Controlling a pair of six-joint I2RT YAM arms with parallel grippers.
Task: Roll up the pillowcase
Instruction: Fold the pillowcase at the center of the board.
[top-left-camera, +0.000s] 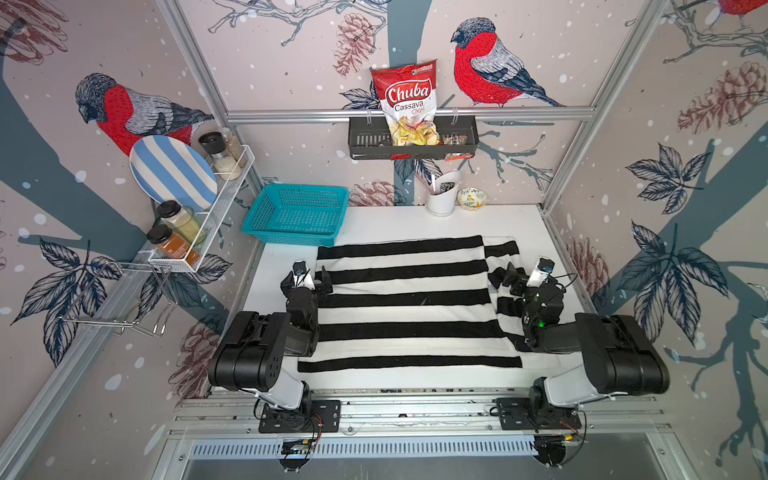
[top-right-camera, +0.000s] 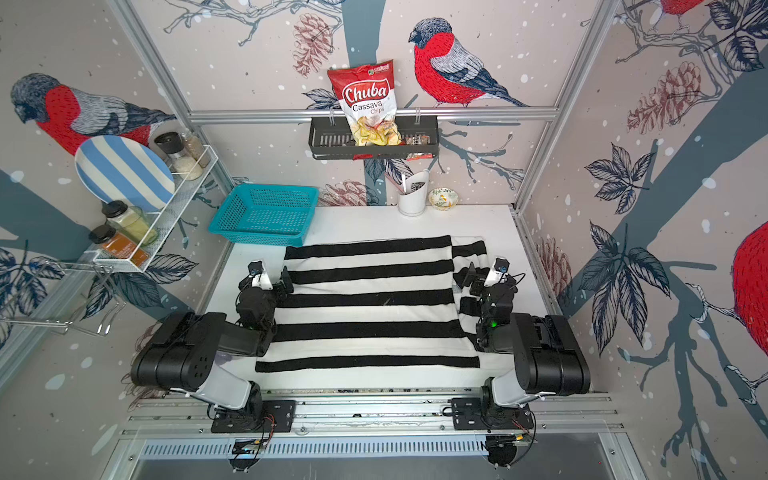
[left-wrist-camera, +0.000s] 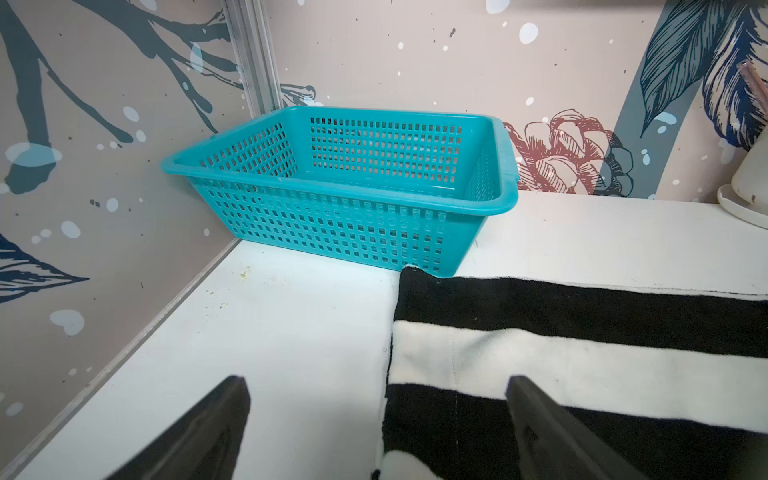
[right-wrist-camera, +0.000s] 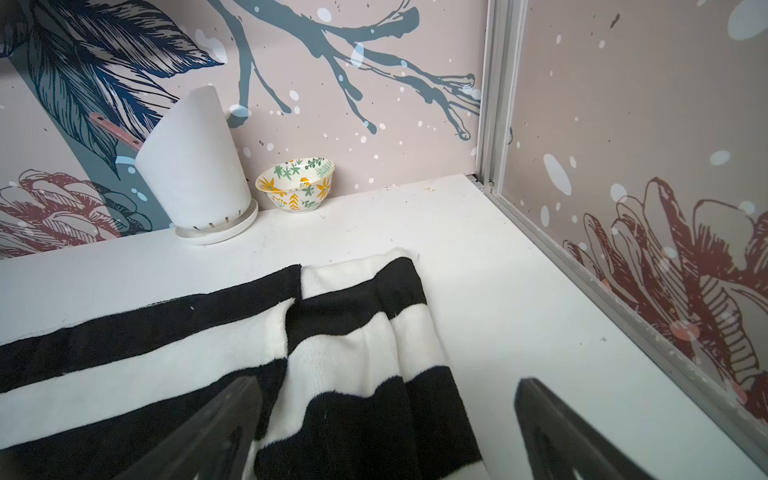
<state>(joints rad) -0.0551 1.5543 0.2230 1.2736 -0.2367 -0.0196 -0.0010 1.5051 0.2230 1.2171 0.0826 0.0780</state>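
Hovering over pillowcase, spread flat on white table, far corner just beside teal basket. We are holding left gripper wide, empty, straddling its left edge. We are holding right gripper wide, empty, straddling folded-over right edge.

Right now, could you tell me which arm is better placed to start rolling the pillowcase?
Probably the right: the right gripper hangs open over the side of the pillowcase that is already folded over. The left gripper, also open, straddles a flat edge.
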